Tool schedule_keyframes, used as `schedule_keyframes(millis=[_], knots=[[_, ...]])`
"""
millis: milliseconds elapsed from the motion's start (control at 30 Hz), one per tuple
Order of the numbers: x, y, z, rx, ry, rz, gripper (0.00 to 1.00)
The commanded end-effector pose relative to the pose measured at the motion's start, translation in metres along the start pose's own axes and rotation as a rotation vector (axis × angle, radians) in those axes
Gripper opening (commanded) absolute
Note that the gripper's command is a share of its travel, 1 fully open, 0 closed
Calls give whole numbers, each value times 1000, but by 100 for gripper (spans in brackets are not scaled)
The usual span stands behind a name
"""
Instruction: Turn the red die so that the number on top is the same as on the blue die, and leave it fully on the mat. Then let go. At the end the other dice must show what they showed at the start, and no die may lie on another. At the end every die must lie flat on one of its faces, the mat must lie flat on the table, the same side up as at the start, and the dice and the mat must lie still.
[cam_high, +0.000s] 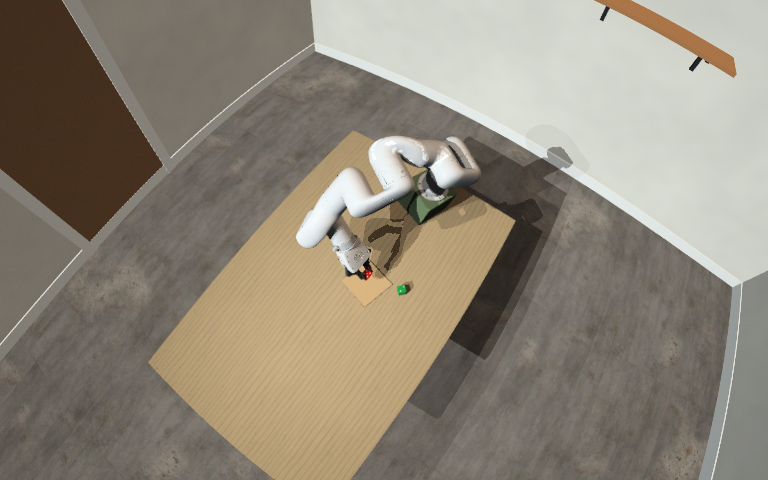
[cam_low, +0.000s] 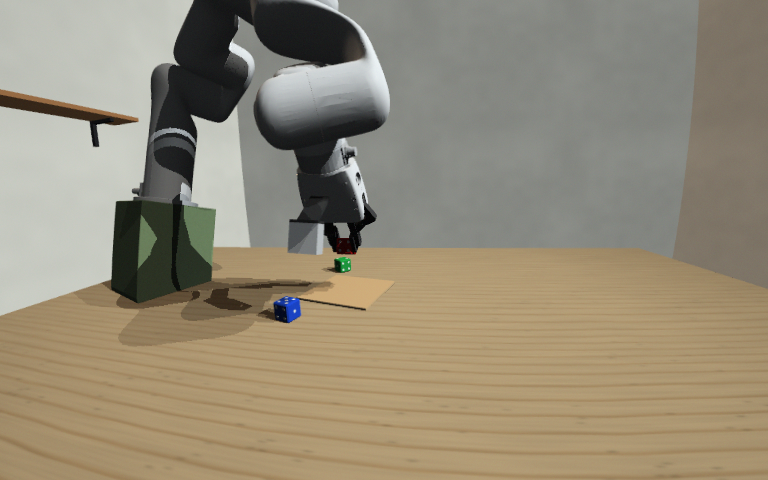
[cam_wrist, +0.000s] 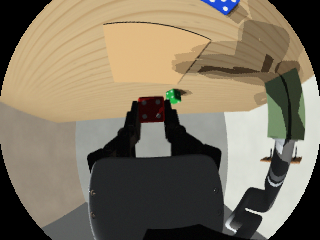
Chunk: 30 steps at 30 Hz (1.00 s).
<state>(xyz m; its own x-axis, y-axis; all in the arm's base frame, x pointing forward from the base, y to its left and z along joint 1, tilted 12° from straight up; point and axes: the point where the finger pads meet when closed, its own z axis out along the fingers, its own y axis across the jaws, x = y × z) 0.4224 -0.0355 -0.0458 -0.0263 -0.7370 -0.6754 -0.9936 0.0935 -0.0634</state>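
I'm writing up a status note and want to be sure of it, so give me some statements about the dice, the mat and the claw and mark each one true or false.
1. The claw is shut on the red die. True.
2. The red die rests on the mat. False: it is held up in the air.
3. The green die is off the mat. True.
4. The blue die sits on top of the green die. False: it stands apart, on the table.
5. The mat lies on the table. True.
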Motion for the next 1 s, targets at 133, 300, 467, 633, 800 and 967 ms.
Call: schedule_keyframes(millis=[133,300,467,633,800,967], knots=[[4,-1,0,-1,-214,1,27],[5,0,0,1,-246,-1,27],[5,0,0,1,-246,-1,27],[5,0,0,1,-246,-1,27],[5,0,0,1,-246,-1,27],[6,0,0,1,-246,-1,27]])
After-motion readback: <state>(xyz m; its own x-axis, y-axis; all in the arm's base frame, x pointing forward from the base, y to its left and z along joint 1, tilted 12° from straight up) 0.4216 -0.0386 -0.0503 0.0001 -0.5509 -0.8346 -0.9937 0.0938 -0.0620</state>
